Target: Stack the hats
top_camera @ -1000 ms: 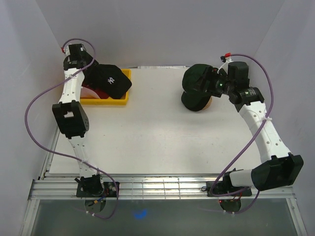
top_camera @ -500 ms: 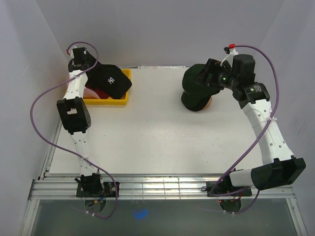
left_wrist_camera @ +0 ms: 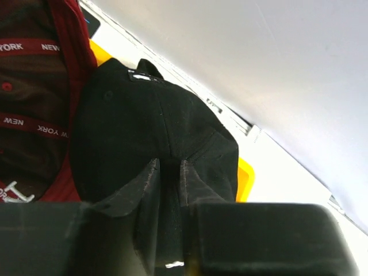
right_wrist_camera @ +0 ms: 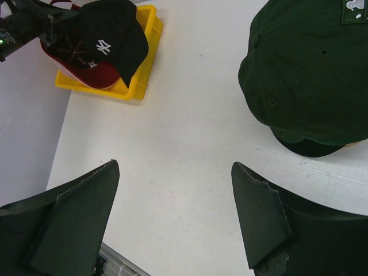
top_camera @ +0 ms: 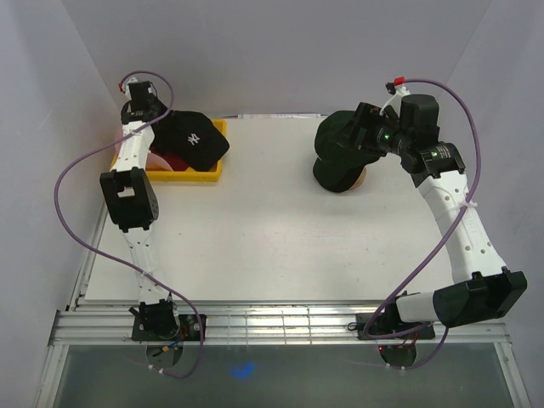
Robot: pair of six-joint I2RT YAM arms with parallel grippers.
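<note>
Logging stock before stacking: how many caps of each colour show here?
Black fabric baseball cap with white logo: 1
Dark red fabric baseball cap: 1
Dark green fabric baseball cap: 1
Total: 3 in clear view; a pink one partly shows, and more may lie underneath.

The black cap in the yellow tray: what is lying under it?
A dark red cap shows beneath the black cap, inside the yellow tray. A pink cap partly shows below the dark red one.

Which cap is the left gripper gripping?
The black cap with the white logo, in the yellow tray: the left gripper pinches it. The dark red cap lies beneath it; the dark green cap sits apart.
</note>
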